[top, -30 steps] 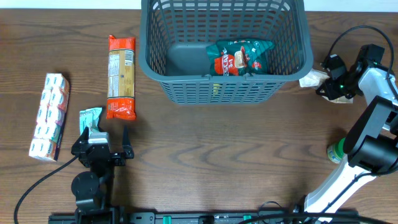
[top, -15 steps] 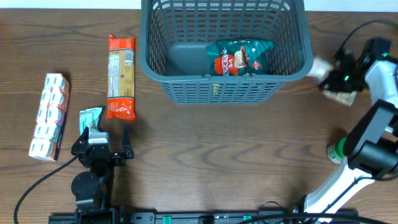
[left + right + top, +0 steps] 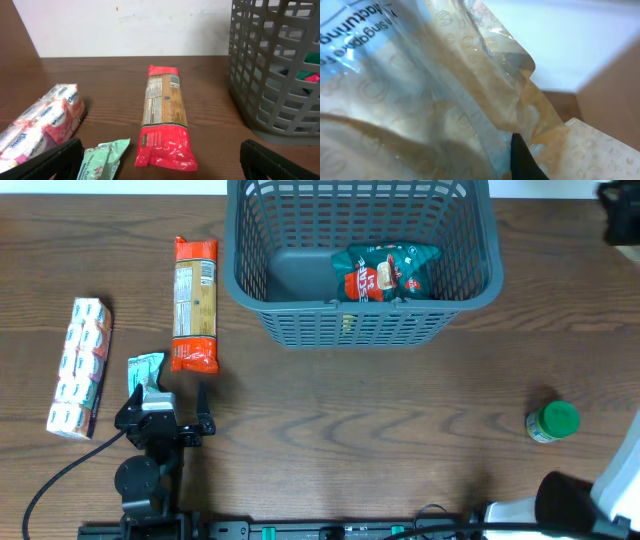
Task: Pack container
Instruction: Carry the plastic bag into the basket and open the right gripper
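Note:
The dark grey slotted container (image 3: 360, 320) stands at the back centre and holds a green and red snack bag (image 3: 385, 272); its wall also shows in the left wrist view (image 3: 280, 75). My left gripper (image 3: 165, 415) is open and empty near the front left, its fingers (image 3: 160, 162) wide apart in front of a mint green packet (image 3: 102, 157). My right gripper (image 3: 519, 152) is shut on a clear, crinkled plastic bag (image 3: 420, 100) that fills its wrist view. In the overhead view the right arm (image 3: 620, 210) shows at the lower right, with a dark part at the top right edge.
A red pasta package (image 3: 194, 300) lies left of the container, also in the left wrist view (image 3: 162, 117). A tissue multipack (image 3: 80, 365) lies at the far left. The mint packet (image 3: 145, 368) lies by the left gripper. A green-lidded jar (image 3: 553, 422) stands at the right.
My right gripper has lifted the pale bag from the table right of the container and carried it up and right, almost out of the overhead view. The left arm has not moved.

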`<action>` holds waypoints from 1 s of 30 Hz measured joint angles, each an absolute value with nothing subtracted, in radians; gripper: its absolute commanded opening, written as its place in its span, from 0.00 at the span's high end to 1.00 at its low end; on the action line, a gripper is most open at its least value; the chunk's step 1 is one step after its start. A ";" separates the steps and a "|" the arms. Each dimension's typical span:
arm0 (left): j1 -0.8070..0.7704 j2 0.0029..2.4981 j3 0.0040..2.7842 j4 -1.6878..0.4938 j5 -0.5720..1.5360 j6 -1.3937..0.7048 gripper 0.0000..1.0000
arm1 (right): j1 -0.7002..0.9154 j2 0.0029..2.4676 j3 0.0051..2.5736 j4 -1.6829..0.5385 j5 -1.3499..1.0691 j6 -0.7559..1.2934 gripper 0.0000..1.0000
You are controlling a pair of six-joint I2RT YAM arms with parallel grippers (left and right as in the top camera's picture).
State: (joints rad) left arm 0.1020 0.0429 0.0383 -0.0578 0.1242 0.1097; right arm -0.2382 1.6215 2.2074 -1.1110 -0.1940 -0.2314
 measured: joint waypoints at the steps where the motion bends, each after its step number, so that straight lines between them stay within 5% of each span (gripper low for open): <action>1: 0.102 0.043 0.038 -0.058 0.124 0.110 0.01 | -0.197 1.619 2.212 -1.126 -0.192 -0.245 0.99; 11: 0.102 0.043 0.038 -0.058 0.124 0.110 0.01 | 0.180 1.733 2.209 -1.163 -0.043 -0.296 0.98; 25: 0.102 0.043 0.038 -0.058 0.124 0.110 0.01 | 0.225 2.052 2.208 -1.180 0.016 -0.204 0.98; 26: 0.102 0.043 0.038 -0.058 0.124 0.110 0.01 | 0.225 2.072 2.207 -1.189 0.015 -0.198 0.84; 28: 0.102 0.043 0.038 -0.058 0.124 0.110 0.02 | 0.225 2.094 2.197 -1.198 0.012 -0.184 0.09; 30: 0.102 0.043 0.038 -0.058 0.124 0.110 0.01 | 0.225 2.100 2.195 -1.199 0.007 -0.181 0.01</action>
State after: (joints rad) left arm 0.1020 0.0429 0.0383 -0.0582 0.1242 0.1097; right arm 0.2249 2.1002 2.1952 -1.1992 0.0067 -0.1810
